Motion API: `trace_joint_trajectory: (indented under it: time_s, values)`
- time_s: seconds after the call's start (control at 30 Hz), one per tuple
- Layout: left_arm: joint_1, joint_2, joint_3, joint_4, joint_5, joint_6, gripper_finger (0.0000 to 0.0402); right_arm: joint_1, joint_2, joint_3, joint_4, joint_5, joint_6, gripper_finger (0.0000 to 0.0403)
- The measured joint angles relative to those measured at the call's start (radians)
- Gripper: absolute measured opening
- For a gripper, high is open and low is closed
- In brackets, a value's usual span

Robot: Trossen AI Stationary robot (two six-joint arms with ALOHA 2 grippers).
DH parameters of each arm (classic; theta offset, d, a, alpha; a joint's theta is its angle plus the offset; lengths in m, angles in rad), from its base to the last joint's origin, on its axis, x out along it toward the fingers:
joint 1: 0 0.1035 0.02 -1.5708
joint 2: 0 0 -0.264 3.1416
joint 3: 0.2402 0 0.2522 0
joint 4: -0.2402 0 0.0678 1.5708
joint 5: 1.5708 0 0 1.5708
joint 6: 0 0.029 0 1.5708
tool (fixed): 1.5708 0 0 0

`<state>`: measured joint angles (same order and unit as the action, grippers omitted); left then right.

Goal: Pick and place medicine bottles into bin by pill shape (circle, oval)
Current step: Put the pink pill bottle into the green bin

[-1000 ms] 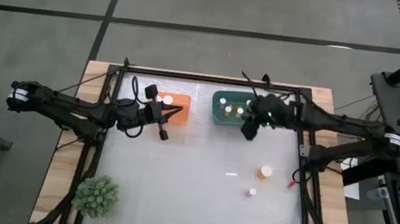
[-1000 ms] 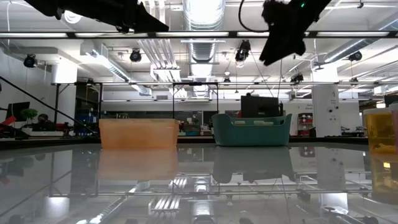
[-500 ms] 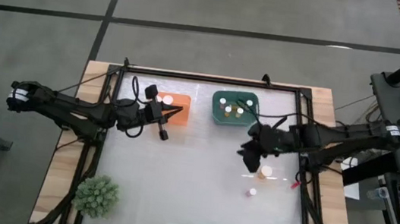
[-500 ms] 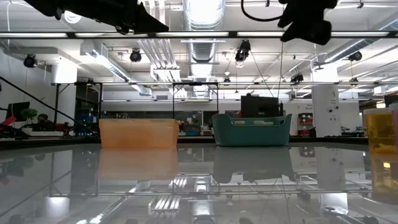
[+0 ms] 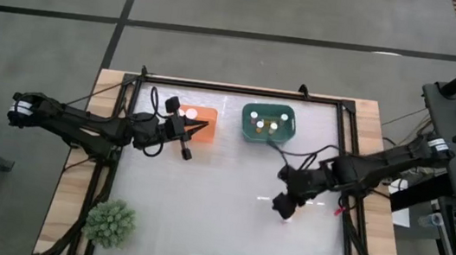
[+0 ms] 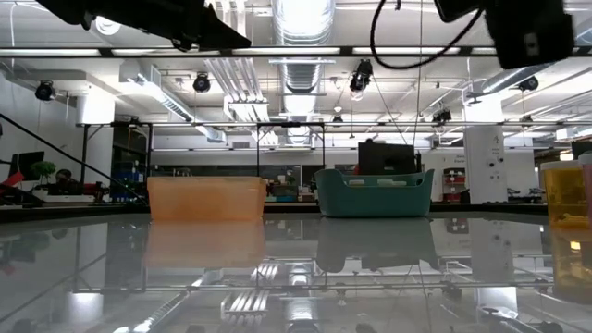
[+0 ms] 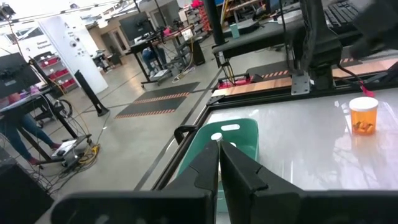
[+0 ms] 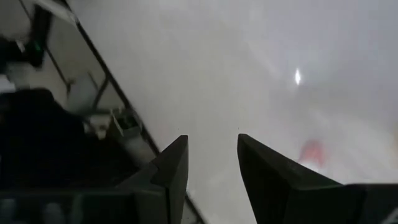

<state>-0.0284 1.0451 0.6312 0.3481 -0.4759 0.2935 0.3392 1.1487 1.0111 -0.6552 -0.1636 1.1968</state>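
Right gripper has swung away from the green bin in the last sec and now hangs over the lower-right part of the table, about where the small bottle was lying a moment ago. Can barely see that small one now, arm covers most of the spot. Fingers stand apart w/ nothing between them in the right wrist view, just blurred white tabletop, so no grasp yet; the gap has been narrowing.

Other loose bottle, amber w/ white cap, stands upright on the table in the left wrist view; overhead it's hidden under the right arm. Green bin holds several bottles, orange bin a couple.

My read: last drop is done, I'm lining up the next pick, two left on the table.

Left gripper parked by the orange bin, fingers clenched, empty.
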Motion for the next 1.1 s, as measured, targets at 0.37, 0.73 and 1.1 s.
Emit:
trace_joint_trajectory:
  time_s: [0.37, 0.73, 1.1]
  values:
    - [0.000, 0.000, -0.001, -0.025, 0.000, 0.000, 0.0000, 0.122, 0.104, 0.000, -0.118, -0.159, 0.283, 0.0118]
    - [0.000, 0.000, -0.001, -0.024, 0.000, 0.000, 0.0000, 0.165, 0.131, 0.009, -0.336, -0.031, 0.435, 0.0117]
    - [-0.001, 0.000, -0.001, -0.024, 0.000, 0.001, 0.0000, 0.165, 0.183, 0.089, -0.388, 0.141, 0.387, 0.0117]
